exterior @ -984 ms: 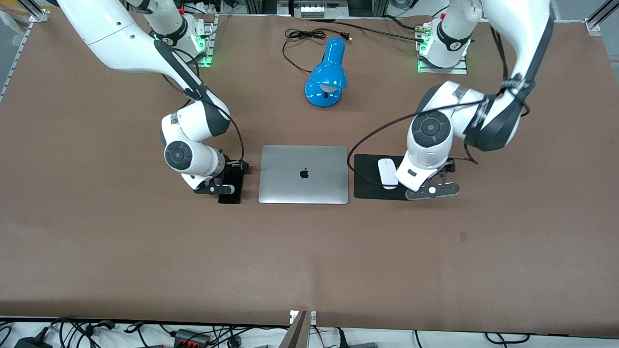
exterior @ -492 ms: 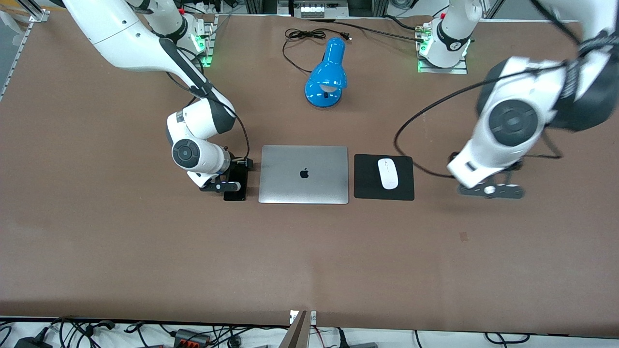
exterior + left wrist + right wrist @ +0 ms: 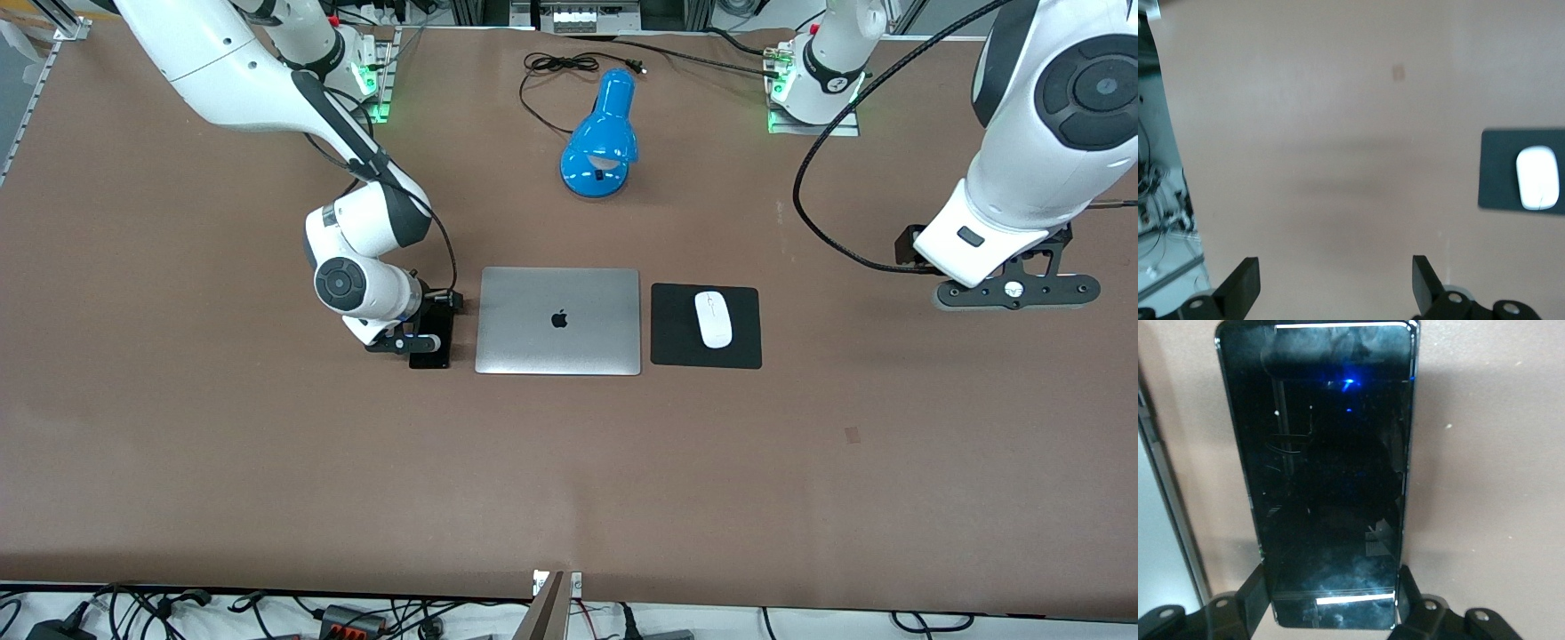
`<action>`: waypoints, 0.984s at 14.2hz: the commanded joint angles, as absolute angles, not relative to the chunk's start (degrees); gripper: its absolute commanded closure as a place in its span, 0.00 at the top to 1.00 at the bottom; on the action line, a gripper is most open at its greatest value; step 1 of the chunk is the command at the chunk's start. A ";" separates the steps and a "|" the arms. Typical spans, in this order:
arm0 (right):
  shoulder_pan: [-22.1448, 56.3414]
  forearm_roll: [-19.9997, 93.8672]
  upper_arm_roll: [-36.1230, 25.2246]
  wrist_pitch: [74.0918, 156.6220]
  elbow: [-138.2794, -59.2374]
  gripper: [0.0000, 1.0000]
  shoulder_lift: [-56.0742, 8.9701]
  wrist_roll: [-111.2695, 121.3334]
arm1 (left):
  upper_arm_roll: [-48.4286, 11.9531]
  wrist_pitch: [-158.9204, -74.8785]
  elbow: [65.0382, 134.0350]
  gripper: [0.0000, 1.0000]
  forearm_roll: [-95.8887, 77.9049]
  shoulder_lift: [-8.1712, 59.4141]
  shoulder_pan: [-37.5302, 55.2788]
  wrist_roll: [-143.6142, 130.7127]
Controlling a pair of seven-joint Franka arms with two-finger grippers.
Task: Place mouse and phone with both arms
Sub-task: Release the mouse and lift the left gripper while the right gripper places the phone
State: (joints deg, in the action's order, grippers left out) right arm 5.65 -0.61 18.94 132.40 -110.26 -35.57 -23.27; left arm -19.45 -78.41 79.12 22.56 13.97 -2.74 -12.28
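The white mouse (image 3: 714, 319) lies on a square black mat (image 3: 676, 342) beside the closed silver laptop (image 3: 558, 320), toward the left arm's end. The mouse (image 3: 1538, 177) and the mat (image 3: 1495, 167) also show in the left wrist view. My left gripper (image 3: 1013, 289) is open and empty, up over bare table toward the left arm's end, well away from the mat; its fingers stand wide apart in its wrist view (image 3: 1335, 267). My right gripper (image 3: 418, 342) is shut on the black phone (image 3: 431, 348), low at the table beside the laptop's other edge. In the right wrist view the gripper (image 3: 1331, 587) clasps one end of the phone (image 3: 1325, 467).
A blue desk lamp (image 3: 600, 142) lies farther from the front camera than the laptop, with a black cable (image 3: 551, 67) near the bases. The laptop's edge (image 3: 1158, 487) runs close along the phone. A small dark mark (image 3: 853, 434) is on the brown table.
The left arm rose and swung away toward its own end of the table. The right gripper shifted the phone slightly toward the laptop, then held still.
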 commanded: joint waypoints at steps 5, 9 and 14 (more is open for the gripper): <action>4.83 -2.55 16.87 128.52 -109.17 1.00 -32.10 -27.41 | -19.68 -75.06 78.13 1.00 15.12 13.80 -5.87 -11.25; 1.51 -1.94 16.87 109.83 -98.65 1.00 -26.90 -28.92 | -19.25 -75.06 78.57 1.00 4.16 13.89 -11.40 -11.25; -3.15 -1.85 16.79 89.85 -85.62 1.00 -22.52 -28.48 | -9.90 -82.41 89.68 1.00 -1.30 6.01 -8.83 -7.67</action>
State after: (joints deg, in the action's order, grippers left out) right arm -1.10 -1.51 16.23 95.61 -89.88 -23.73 -27.54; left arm -16.67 -77.43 80.81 1.51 13.24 -12.93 -11.41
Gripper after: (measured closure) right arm 0.000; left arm 0.000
